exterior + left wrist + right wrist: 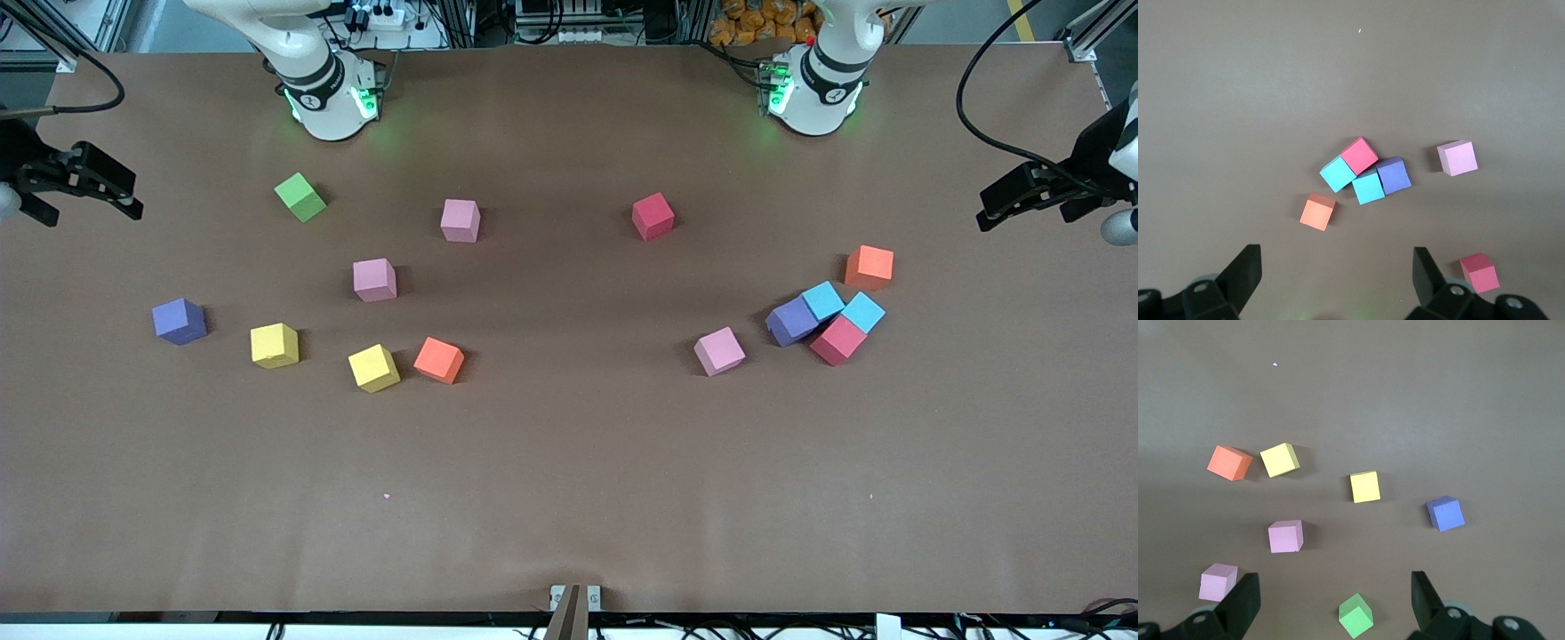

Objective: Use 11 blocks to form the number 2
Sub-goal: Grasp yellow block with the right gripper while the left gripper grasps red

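Nothing built yet: my left gripper (pixel 1000 209) and right gripper (pixel 120 196) hang with fingers spread, empty, at the table's (pixel 569 498) end edges, clear of the blocks (pixel 822 320) scattered mid-table

My two arms wear glossy white shells with black bands at the joints, green lights glowing on each round base. Black cables trail from my wrists. My left gripper (pixel 1022 200) and right gripper (pixel 93 191) are matte black, with angular wedge fingers (pixel 1245 270) and small screw holes behind them.
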